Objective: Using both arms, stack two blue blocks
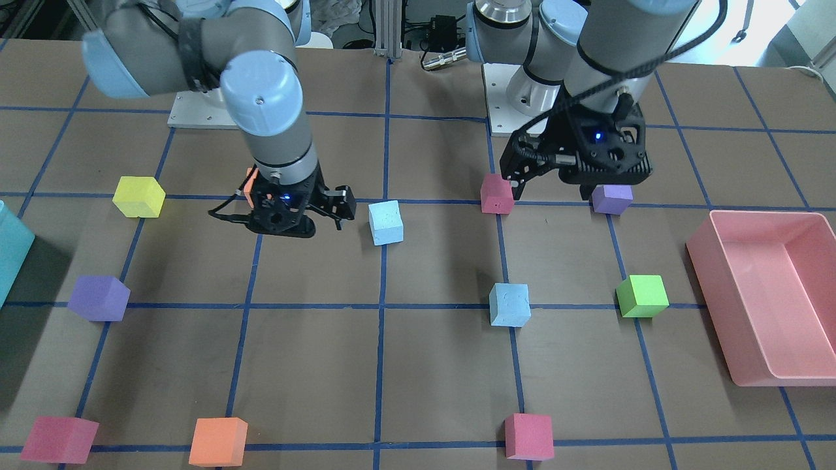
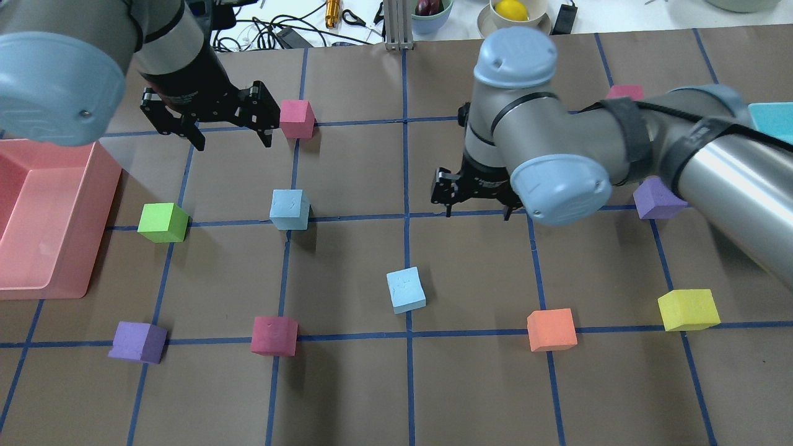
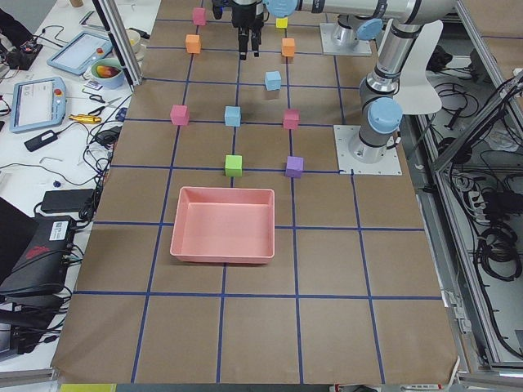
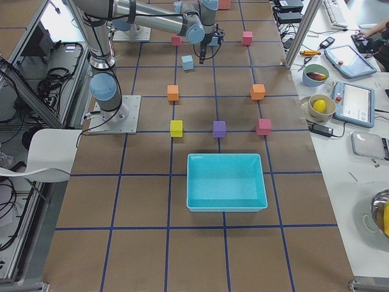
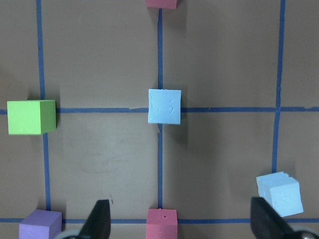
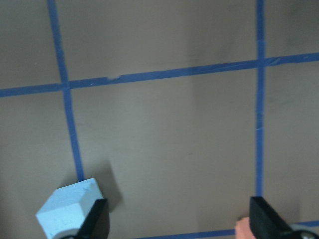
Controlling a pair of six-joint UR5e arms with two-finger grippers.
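Two pale blue blocks lie apart on the brown table. One blue block [image 2: 290, 209] [image 1: 509, 304] is on my left half, and it sits at the centre of the left wrist view [image 5: 164, 105]. The other blue block [image 2: 406, 289] [image 1: 385, 222] lies near the table's middle line. My left gripper [image 2: 233, 144] is open and empty, hovering beyond the first block. My right gripper [image 2: 477, 214] is open and empty, hovering beyond and to the right of the second block, which shows by its left finger [image 6: 97, 219] in the right wrist view [image 6: 75, 206].
A pink bin [image 2: 93, 248] stands at the left edge and a teal bin [image 2: 771, 118] at the right. Scattered cubes: green [image 2: 162, 222], pink [image 2: 296, 118], purple [image 2: 137, 341], crimson [image 2: 274, 335], orange [image 2: 551, 329], yellow [image 2: 687, 309], purple [image 2: 657, 198].
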